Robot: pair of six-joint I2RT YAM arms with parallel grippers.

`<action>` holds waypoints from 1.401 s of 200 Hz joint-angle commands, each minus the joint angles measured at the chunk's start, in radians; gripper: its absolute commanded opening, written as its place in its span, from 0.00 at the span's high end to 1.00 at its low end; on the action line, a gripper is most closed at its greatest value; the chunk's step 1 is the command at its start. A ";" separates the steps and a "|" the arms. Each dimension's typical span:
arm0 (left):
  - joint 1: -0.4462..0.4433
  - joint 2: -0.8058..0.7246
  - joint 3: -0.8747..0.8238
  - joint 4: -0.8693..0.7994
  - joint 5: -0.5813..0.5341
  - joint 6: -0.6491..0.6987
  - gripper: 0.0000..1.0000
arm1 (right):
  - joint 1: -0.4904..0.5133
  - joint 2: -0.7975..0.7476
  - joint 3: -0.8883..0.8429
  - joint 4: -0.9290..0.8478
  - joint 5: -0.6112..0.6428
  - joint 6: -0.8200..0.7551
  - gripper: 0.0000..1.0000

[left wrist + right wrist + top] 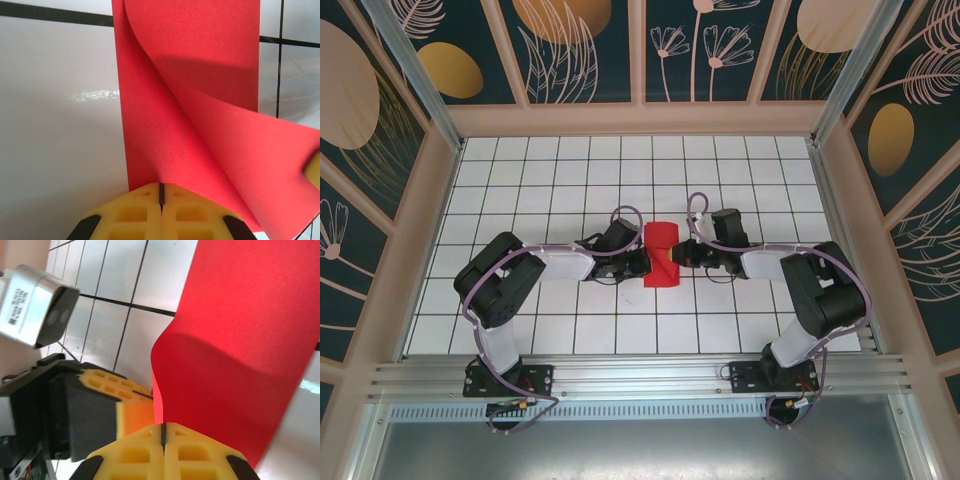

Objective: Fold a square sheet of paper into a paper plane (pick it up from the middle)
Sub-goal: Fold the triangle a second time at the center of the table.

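Square sheet of paper (661, 242) is seen at desk (520, 190) centre, betw. both tools, red, partly curled. L tool (642, 262) is set at sheet's left edge, R tool (682, 254) at its right edge. L wrist view: L tool (161, 200) pads pressed together at near edge of sheet (200, 60); paper is gripped. One flap is curled up off the desk. R wrist view: R tool (163, 440) is closed, lifted flap (240, 340) pinched at its tips.
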 commanded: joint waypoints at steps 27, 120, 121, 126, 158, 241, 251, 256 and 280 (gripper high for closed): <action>-0.001 0.024 0.014 -0.069 -0.035 0.012 0.99 | -0.004 -0.044 -0.014 -0.124 -0.027 -0.084 1.00; -0.001 0.026 0.014 -0.064 -0.029 0.008 0.99 | -0.012 0.030 0.064 -0.150 0.060 -0.132 0.98; -0.001 0.027 0.014 -0.064 -0.028 0.008 0.99 | -0.012 0.031 0.064 -0.150 0.060 -0.132 0.98; -0.001 0.028 0.016 -0.064 -0.027 0.008 0.99 | -0.012 0.035 0.066 -0.149 0.060 -0.134 0.98; -0.001 0.028 0.016 -0.064 -0.027 0.008 0.98 | -0.015 0.061 0.079 -0.153 0.062 -0.146 0.98; 0.000 0.033 0.019 -0.065 -0.025 0.009 0.98 | -0.024 0.098 0.110 -0.167 0.030 -0.190 0.98; -0.001 0.033 0.019 -0.067 -0.026 0.011 0.99 | -0.025 0.102 0.114 -0.173 0.031 -0.198 0.98; -0.001 0.033 0.019 -0.069 -0.027 0.012 0.99 | -0.025 0.104 0.118 -0.176 0.028 -0.204 0.98; -0.001 0.034 0.017 -0.070 -0.029 0.013 0.98 | -0.025 0.122 0.138 -0.200 0.017 -0.229 0.97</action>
